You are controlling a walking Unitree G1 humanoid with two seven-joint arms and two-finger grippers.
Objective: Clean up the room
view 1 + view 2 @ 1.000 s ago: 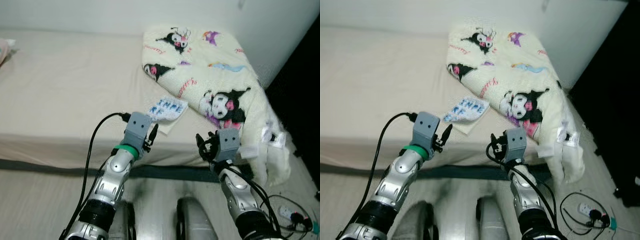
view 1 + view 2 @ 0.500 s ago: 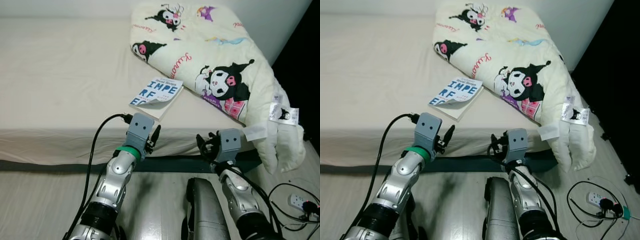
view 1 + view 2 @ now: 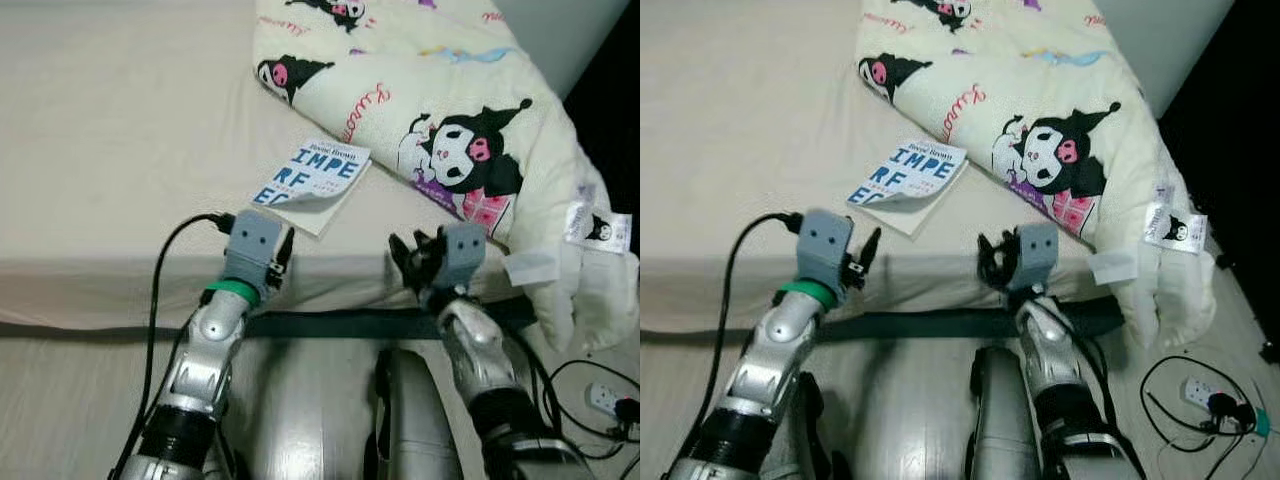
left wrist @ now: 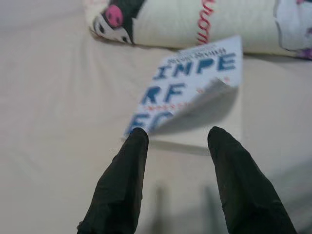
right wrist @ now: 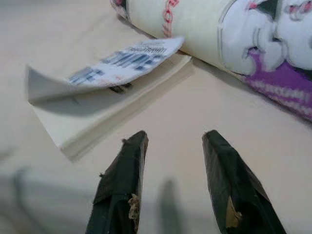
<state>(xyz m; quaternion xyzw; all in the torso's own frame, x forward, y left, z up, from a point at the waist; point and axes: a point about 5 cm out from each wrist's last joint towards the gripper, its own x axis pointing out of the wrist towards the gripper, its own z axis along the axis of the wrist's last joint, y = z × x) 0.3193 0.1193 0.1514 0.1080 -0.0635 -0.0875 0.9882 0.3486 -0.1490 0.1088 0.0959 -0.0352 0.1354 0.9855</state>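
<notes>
Beige sheeting covers the bed (image 3: pixel 110 150), which takes up the upper part of the head views, with pale wood flooring (image 3: pixel 60 400) seen below its edge. On the mattress a paperback book (image 3: pixel 312 182) is laid flat near the front edge, its white cover printed with large blue letters and curled upward at one corner. Just beside the book's far end, a cream blanket (image 3: pixel 440 110) printed with black-and-pink cartoon characters is bunched up, and its right end is draped over the side of the bed towards the floor. A white power strip (image 3: pixel 1200 397) with dark cables is seen on the floor at the right.

Both arms are raised before the bed's edge. The left gripper (image 4: pixel 173 141) is held with its fingers spread, just short of the book's near corner and apart from it. The right gripper (image 5: pixel 170 139) is likewise held spread, empty, near the book's page edge, without touching it.
</notes>
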